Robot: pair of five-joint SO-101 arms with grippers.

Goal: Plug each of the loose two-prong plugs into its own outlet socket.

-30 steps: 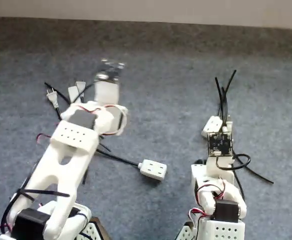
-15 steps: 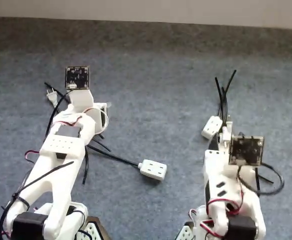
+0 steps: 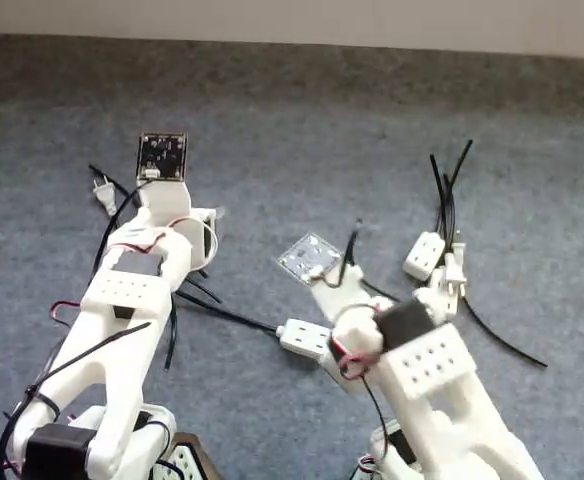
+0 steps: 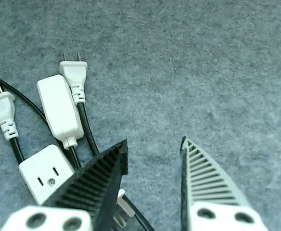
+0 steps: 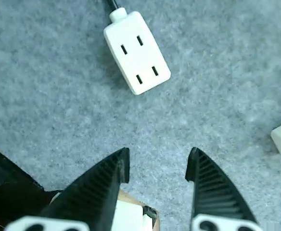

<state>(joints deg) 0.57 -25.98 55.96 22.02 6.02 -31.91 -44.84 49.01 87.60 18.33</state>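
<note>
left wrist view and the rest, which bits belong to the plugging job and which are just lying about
Job:
two-prong plug
second plug
outlet block
double outlet
left end effector, open
right end effector, open

Lying about:
grey carpet
black cord bundle

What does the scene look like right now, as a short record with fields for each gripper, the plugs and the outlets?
left gripper: open, empty, over the carpet
right gripper: open, empty, near the two-socket outlet
plugs: first plug and second plug, both loose on the carpet
outlets: two-socket outlet has nothing plugged in; second outlet beside the left gripper, also free
</note>
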